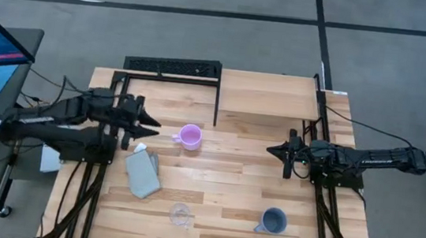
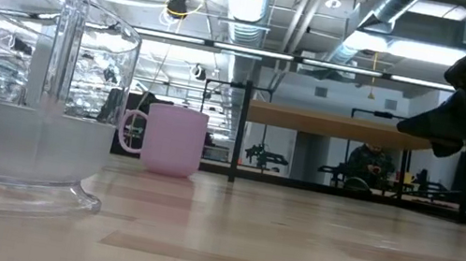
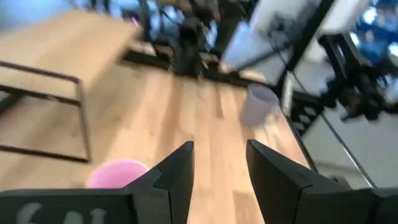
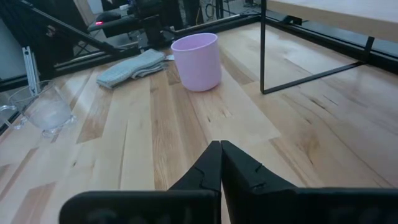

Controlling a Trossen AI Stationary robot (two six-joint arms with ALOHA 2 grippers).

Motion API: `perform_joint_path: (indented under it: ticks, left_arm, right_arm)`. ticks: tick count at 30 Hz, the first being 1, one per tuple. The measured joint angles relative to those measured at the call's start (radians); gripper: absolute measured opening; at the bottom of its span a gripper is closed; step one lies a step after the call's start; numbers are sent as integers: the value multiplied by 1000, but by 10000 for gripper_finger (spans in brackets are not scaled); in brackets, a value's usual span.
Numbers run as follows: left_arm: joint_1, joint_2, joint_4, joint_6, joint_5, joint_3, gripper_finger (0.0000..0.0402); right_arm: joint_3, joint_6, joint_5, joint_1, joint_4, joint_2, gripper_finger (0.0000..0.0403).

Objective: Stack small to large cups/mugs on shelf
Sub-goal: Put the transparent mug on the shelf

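Observation:
The pink-lilac mug (image 1: 190, 137) (image 4: 196, 61) (image 2: 173, 139) stands upright mid-table, handle toward the left. The clear glass cup (image 1: 180, 215) (image 2: 28, 106) and the blue-grey mug (image 1: 272, 220) (image 3: 258, 106) stand upright near the near edge. The shelf (image 1: 267, 97) (image 2: 338, 126) stands on its black legs at the far side. My left gripper (image 1: 151, 126) (image 3: 221, 155) hovers open just left of the pink mug (image 3: 118, 173), above the table. My right gripper (image 1: 271, 150) (image 4: 220, 149) is shut, raised, well to the right of the pink mug.
A folded grey-blue cloth (image 1: 142, 173) (image 4: 130, 68) lies flat between the left arm and the glass cup. A black rack (image 1: 172, 67) sits at the far left edge. Bare tabletop (image 1: 231, 176) stretches between the right gripper and the near cups.

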Motion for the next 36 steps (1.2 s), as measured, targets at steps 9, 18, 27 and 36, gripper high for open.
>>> perform_joint_path:
  ticks: [9, 18, 27, 36]
  left_arm:
    - [-278, 287, -146, -24, -110, 235, 137]
    - [-493, 573, -409, -210, -308, 466, 137]
    - [-599, 842, -467, -296, -265, 649, 137]
    - [-609, 1059, -612, -389, -186, 782, 137]
  right_arm:
    - [0, 0, 0, 0, 0, 0, 29]
    - [0, 0, 0, 0, 0, 0, 28]
    - [0, 0, 0, 0, 0, 0, 27]
    - [0, 0, 0, 0, 0, 0, 27]
